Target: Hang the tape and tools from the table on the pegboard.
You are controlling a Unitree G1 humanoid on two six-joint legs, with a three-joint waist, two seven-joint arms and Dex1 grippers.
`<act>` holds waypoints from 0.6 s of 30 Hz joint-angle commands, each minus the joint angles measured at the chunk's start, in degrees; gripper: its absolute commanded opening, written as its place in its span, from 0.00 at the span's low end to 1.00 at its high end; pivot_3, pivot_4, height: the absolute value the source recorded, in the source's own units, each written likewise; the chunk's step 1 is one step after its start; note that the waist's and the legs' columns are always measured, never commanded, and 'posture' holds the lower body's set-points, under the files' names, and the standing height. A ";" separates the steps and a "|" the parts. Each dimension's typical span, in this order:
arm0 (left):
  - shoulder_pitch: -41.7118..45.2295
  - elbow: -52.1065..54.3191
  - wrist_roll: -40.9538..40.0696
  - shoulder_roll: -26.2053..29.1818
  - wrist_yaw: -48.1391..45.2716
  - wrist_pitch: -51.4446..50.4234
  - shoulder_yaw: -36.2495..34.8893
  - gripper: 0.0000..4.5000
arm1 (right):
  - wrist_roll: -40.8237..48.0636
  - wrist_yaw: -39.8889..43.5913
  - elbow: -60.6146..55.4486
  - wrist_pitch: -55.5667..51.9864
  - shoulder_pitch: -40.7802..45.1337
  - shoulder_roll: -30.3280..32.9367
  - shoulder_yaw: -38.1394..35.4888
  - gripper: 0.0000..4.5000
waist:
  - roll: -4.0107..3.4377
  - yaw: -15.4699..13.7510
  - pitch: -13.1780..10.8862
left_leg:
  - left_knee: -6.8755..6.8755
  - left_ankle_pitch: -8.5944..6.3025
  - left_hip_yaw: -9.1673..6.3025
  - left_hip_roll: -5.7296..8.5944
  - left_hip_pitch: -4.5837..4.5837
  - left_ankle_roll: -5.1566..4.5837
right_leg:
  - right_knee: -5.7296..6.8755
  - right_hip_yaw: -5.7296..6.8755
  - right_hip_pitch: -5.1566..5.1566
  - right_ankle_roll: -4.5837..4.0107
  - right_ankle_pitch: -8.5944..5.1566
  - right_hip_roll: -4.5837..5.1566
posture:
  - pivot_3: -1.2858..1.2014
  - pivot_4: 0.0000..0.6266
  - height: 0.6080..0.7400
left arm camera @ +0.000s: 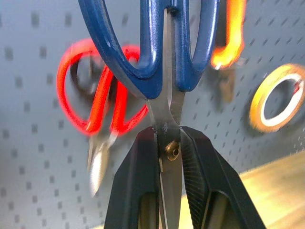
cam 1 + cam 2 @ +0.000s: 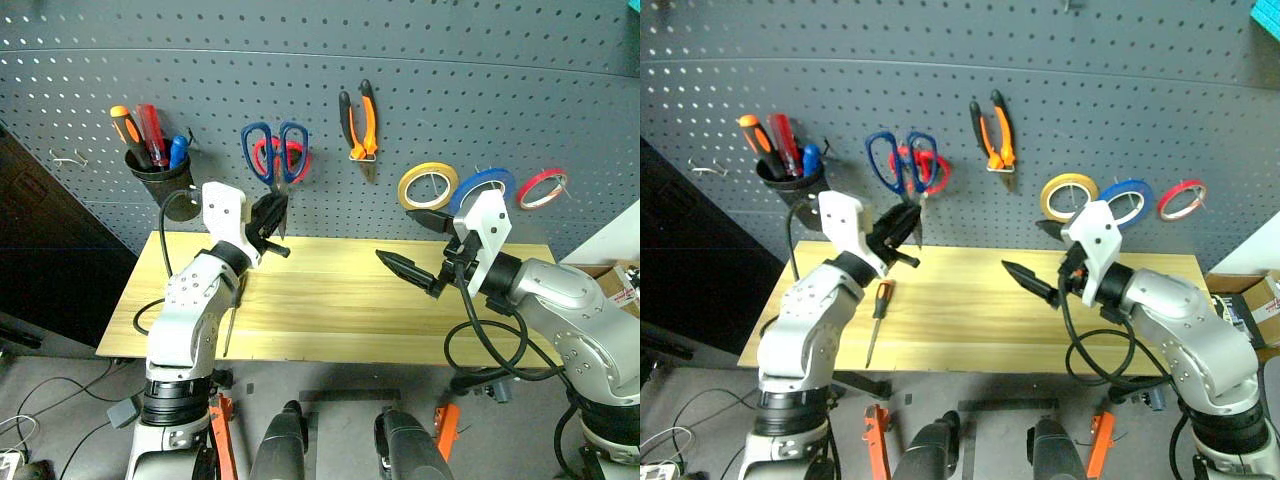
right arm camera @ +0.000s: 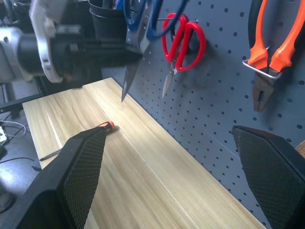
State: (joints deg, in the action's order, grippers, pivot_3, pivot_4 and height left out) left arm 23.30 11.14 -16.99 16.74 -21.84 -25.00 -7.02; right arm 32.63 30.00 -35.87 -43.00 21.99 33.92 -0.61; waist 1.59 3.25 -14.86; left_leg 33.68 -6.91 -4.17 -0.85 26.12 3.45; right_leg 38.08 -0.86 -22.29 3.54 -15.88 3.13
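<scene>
My left gripper (image 2: 271,216) is shut on the dark-blue-handled scissors (image 2: 275,150) at their pivot (image 1: 171,151). Their handles point up against the pegboard (image 2: 450,90), and their blades point down. They overlap the red scissors (image 1: 95,95); I cannot tell whether they rest on a hook. The orange-and-black pliers (image 2: 360,120) hang on the board. The blue tape (image 2: 490,183) hangs further right. The slim screwdriver (image 2: 878,312) lies on the table (image 2: 330,310) beside my left arm. My right gripper (image 2: 415,242) hovers open over the table's right half, holding nothing.
A black cup (image 2: 160,170) with several screwdrivers hangs at the board's left, near a bare hook (image 2: 68,158). A yellow tape ring (image 2: 428,185) and a red tape ring (image 2: 543,188) flank the blue tape. A cardboard box (image 2: 615,280) sits past the table's right end.
</scene>
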 commanded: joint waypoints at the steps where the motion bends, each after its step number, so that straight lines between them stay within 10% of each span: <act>1: 2.75 -0.32 -2.13 1.02 -2.08 -0.37 -0.30 0.09 | -0.10 0.41 -2.16 1.05 0.58 0.25 -0.03 1.00 | 0.00 -0.03 0.00 | 0.00 0.00 0.00 0.00 0.00 0.00 | 0.00 0.01 0.00 0.00 0.00 0.00 | 0.47 0.35 1.00; 18: 4.43 -5.81 -4.43 -0.97 1.37 -3.07 -3.52 0.09 | 1.16 -0.58 -3.52 1.09 5.98 -1.85 -0.05 1.00 | 0.00 0.08 0.00 | 0.01 0.00 0.00 -0.01 0.00 0.00 | 0.05 0.00 0.00 0.00 0.01 -0.01 | 0.47 0.35 1.00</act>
State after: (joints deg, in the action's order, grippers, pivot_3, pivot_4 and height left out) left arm 26.62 4.38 -20.41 15.93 -20.82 -28.59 -9.62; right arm 32.89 29.80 -37.26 -42.96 26.65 32.43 0.08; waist 1.59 3.33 -14.86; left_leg 33.70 -6.91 -4.17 -0.86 26.12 3.45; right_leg 38.12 -0.86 -22.29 3.55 -15.87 3.12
